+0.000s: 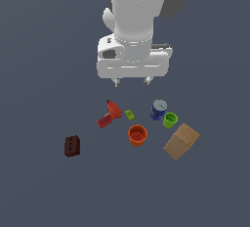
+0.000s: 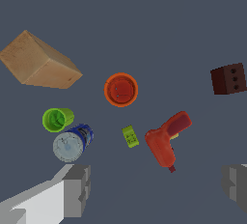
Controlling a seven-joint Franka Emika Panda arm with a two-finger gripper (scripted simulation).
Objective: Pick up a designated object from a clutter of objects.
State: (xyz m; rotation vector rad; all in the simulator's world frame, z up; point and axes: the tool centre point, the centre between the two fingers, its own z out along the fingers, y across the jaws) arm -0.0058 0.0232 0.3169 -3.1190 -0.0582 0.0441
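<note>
The designated object, a blue can [image 1: 158, 109] [image 2: 72, 143] with a pale grey top, stands upright beside a small green cup [image 1: 170, 120] [image 2: 57, 119]. Around it lies the clutter of objects: an orange cup [image 1: 137, 135] [image 2: 121, 89], a red drill-like tool [image 1: 110, 114] [image 2: 166, 141], a tiny green block [image 1: 129, 115] [image 2: 130, 136], a tan box [image 1: 181, 141] [image 2: 38, 62] and a dark red brick [image 1: 72, 146] [image 2: 228, 78]. My gripper [image 1: 132, 80] [image 2: 157, 187] hangs open high above the items, holding nothing, with the can off toward the exterior view's right.
The items all rest on a flat dark grey floor [image 1: 44, 192]. The brick lies apart, on the exterior view's left. The white arm [image 1: 136, 11] rises behind the gripper.
</note>
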